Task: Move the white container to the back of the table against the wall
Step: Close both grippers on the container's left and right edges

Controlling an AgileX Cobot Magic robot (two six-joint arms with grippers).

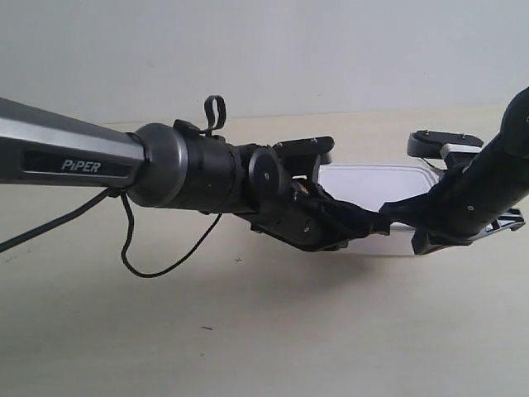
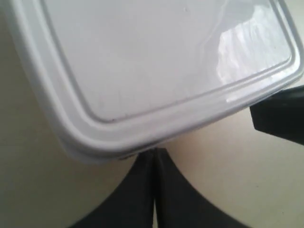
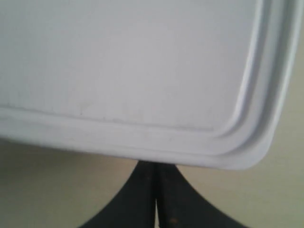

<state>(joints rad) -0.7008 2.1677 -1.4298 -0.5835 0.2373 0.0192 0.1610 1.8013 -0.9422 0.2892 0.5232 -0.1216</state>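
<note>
The white container (image 1: pixel 376 184) lies flat on the cream table (image 1: pixel 248 331), some way in front of the pale wall (image 1: pixel 289 50). Both arms reach to its near side. The gripper of the arm at the exterior view's left (image 1: pixel 366 223) and that of the arm at the exterior view's right (image 1: pixel 402 217) nearly meet there. In the left wrist view my left gripper (image 2: pixel 155 153) is shut, tips tucked against the container (image 2: pixel 156 57) under its lid rim near a corner. My right gripper (image 3: pixel 156 164) is shut too, its tips under the lid rim of the container (image 3: pixel 133 61).
A black cable (image 1: pixel 149 248) loops down from the arm at the exterior view's left onto the table. The other gripper's dark finger (image 2: pixel 280 116) shows beside the container in the left wrist view. Bare table lies between container and wall.
</note>
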